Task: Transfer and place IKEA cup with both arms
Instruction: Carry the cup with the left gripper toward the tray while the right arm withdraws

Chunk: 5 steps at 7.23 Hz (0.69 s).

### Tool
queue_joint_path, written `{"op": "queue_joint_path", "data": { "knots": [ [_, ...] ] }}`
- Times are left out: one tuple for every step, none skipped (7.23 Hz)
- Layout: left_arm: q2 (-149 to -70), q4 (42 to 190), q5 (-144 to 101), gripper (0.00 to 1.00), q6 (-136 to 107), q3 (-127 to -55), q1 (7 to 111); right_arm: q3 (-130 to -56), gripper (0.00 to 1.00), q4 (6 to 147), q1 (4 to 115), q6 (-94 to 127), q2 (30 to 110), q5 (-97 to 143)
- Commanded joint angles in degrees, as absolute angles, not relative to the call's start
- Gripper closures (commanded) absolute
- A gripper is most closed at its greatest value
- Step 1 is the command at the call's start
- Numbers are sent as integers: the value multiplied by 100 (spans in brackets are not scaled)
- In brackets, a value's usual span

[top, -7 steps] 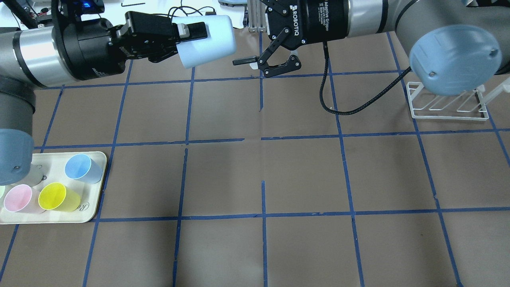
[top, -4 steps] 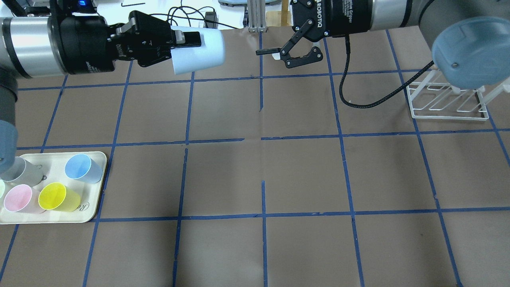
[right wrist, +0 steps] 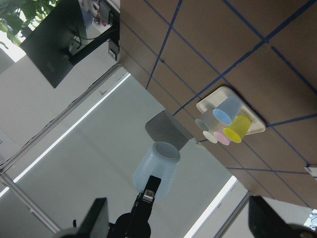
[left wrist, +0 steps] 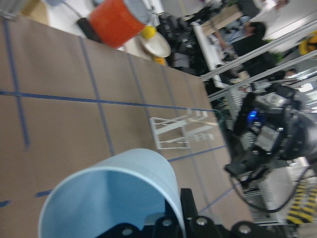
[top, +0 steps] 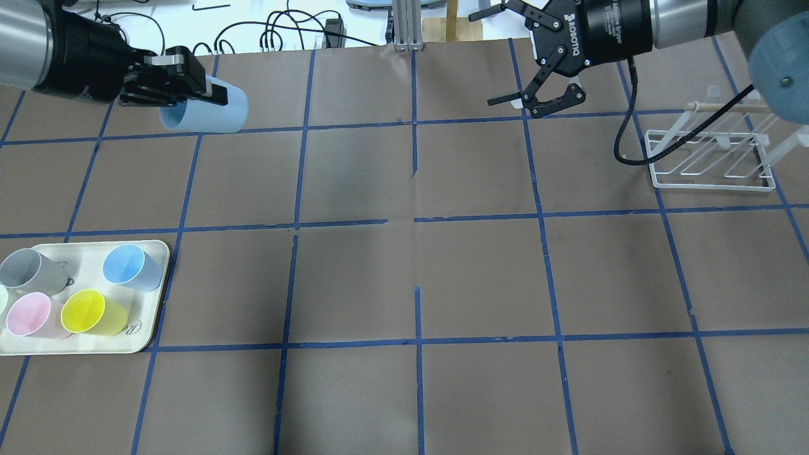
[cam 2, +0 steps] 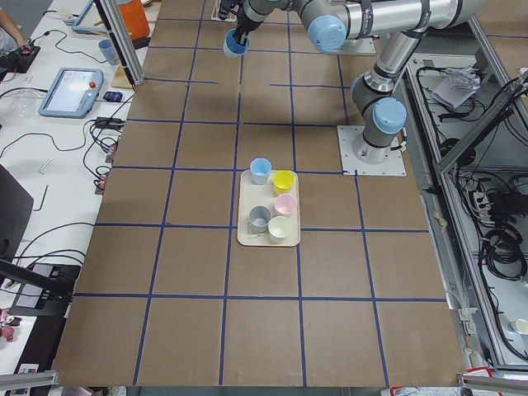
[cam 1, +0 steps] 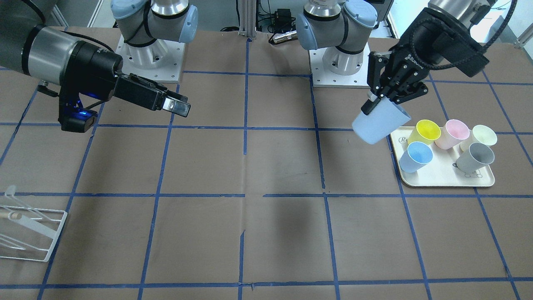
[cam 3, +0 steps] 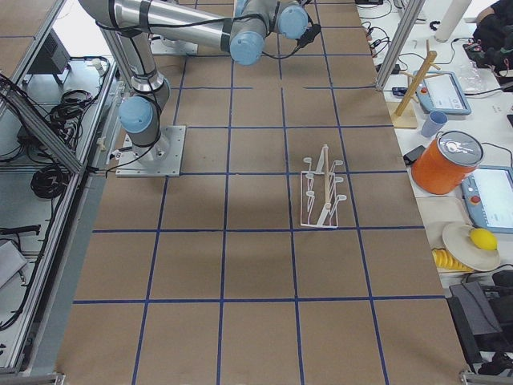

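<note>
The IKEA cup [top: 212, 115] is a pale-blue tumbler, tilted on its side in the air above the table's far left. My left gripper [top: 203, 95] is shut on its rim. In the front-facing view the cup [cam 1: 379, 123] hangs below that gripper [cam 1: 376, 102], just beside the tray. The left wrist view shows the cup's [left wrist: 114, 196] brighter blue inside. My right gripper [top: 528, 104] is open and empty at the far right-centre, well apart from the cup; it also shows in the front-facing view [cam 1: 178, 106]. The right wrist view sees the held cup [right wrist: 157, 168] from afar.
A cream tray [top: 95, 344] at the near left holds a second light-blue cup [top: 129, 265], a yellow cup [top: 88, 311], a pink cup [top: 31, 314] and a grey cup [top: 28, 268]. A white wire rack [top: 711, 161] stands at the far right.
My left gripper has moved to the left with the cup, which has turned its mouth toward the left. My right gripper has moved right, still open. The two are now far apart.
</note>
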State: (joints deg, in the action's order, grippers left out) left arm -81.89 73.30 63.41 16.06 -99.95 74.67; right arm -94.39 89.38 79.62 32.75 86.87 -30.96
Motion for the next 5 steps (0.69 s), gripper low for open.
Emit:
{"op": "queue_joint_path", "data": {
  "knots": [
    [-8672,7321,8788,100,2973,-10010,7374,-9204,0,8904,7945,3200,8788,-5298],
    [-8988,7330,9276,100,3319,-9924,7052,-9115,0,8886,8050,3173,8902,-6213],
    [-9304,7330,9299,100,3705,-9914,6640,-9106,0,8877,8312,3164,8956,-7040],
    [-9586,7269,9299,100,4161,-9897,6323,-9053,0,8886,8723,3181,8947,-7788],
    [-9815,7260,9255,100,4688,-9757,5963,-8879,0,8851,9076,3173,8904,-8353]
  ]
}}
